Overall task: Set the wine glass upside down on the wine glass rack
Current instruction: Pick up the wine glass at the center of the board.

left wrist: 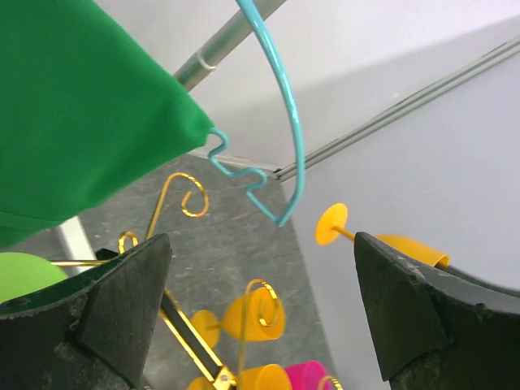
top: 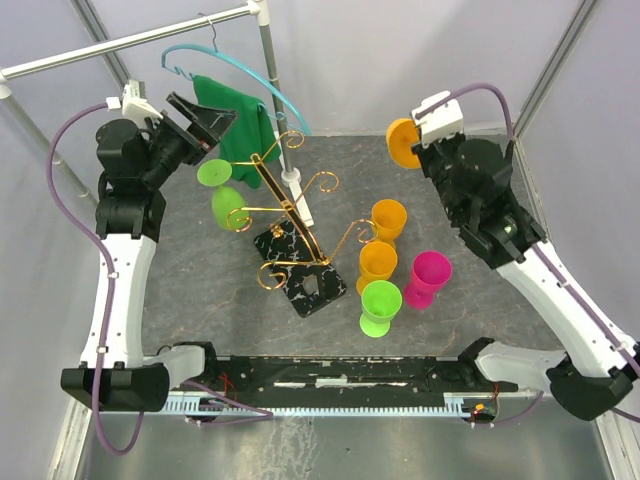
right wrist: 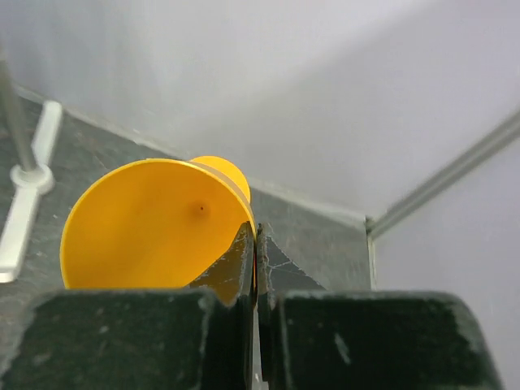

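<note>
My right gripper [top: 424, 137] is raised at the back right and shut on the rim of an orange wine glass [top: 403, 142]. In the right wrist view the glass's open bowl [right wrist: 154, 227] fills the left side, its rim pinched between the shut fingertips [right wrist: 257, 244]. The wine glass rack [top: 290, 215], gold scrolls on a black marbled base [top: 300, 270], stands mid-table. A green glass [top: 228, 205] hangs on its left arm. My left gripper [top: 205, 125] hovers open and empty above that arm; in its view [left wrist: 260, 317] the orange glass [left wrist: 406, 244] shows at the right.
Two orange glasses [top: 389, 218] [top: 377, 262], a green one [top: 380, 305] and a pink one [top: 428, 277] stand right of the rack. A white clothes rail [top: 130, 40] at the back carries a blue hanger [top: 240, 70] and a green cloth [top: 240, 125], close to my left gripper.
</note>
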